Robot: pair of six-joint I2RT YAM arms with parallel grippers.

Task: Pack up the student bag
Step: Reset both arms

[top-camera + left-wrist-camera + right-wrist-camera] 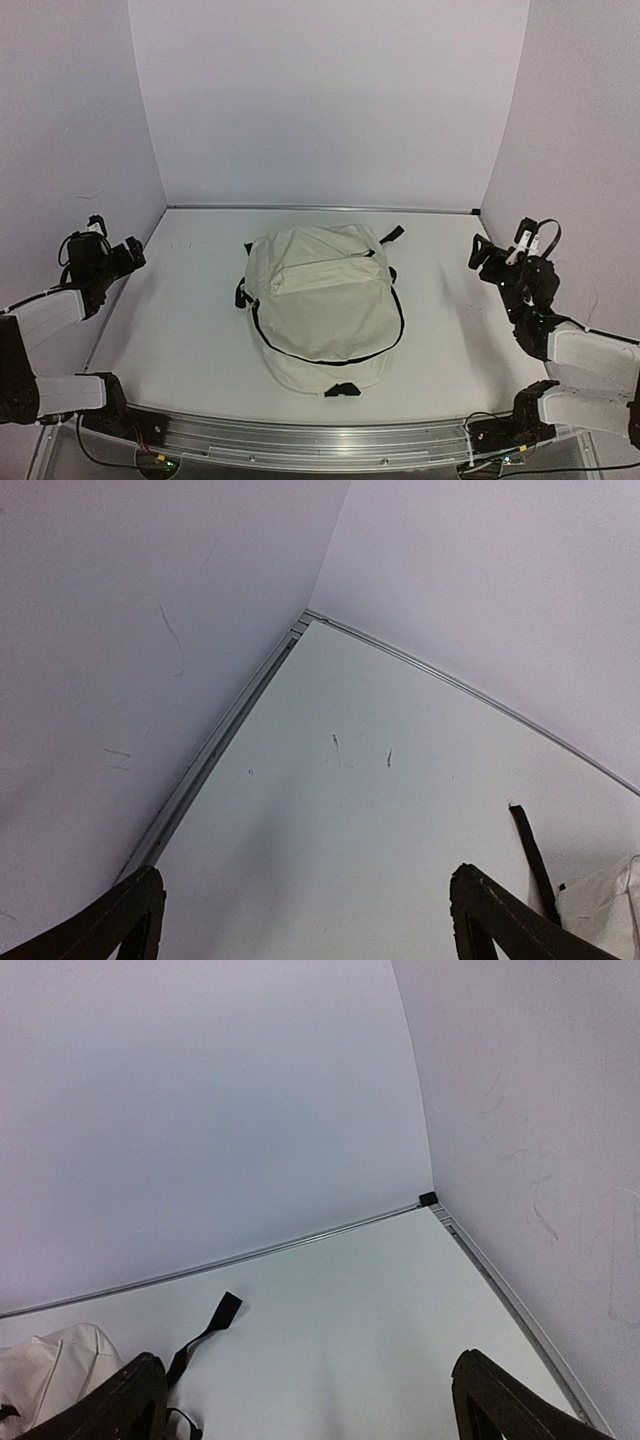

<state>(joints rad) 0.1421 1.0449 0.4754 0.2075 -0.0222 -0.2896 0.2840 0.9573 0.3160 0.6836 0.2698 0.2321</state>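
Two arms, one bag, top view read left to right. Left hand (128,253) sits at 9 o'clock of the desk (180,330), raised by the left wall (70,130), well apart from the bag. Its jaws are spread wide with nothing between them; in the left wrist view both dark fingers (115,920) frame only bare desk and the far-left corner.

The student bag (320,300) lies flat at the desk's centre: cream fabric, bottom end toward 12 o'clock, rounded end toward 6. A black zipper line (400,322) curves around its near half; it looks zipped shut, but that is hard to confirm from above. A black tab (342,389) pokes out at the bag's 6 o'clock edge, and a black strap end (392,235) lies on the desk at its 1 o'clock.

Right hand (482,252) is at 3 o'clock by the right wall (575,130), also well apart from the bag, jaws wide and holding nothing. The right wrist view shows its fingers (130,1400), the strap and a cream corner at lower left.
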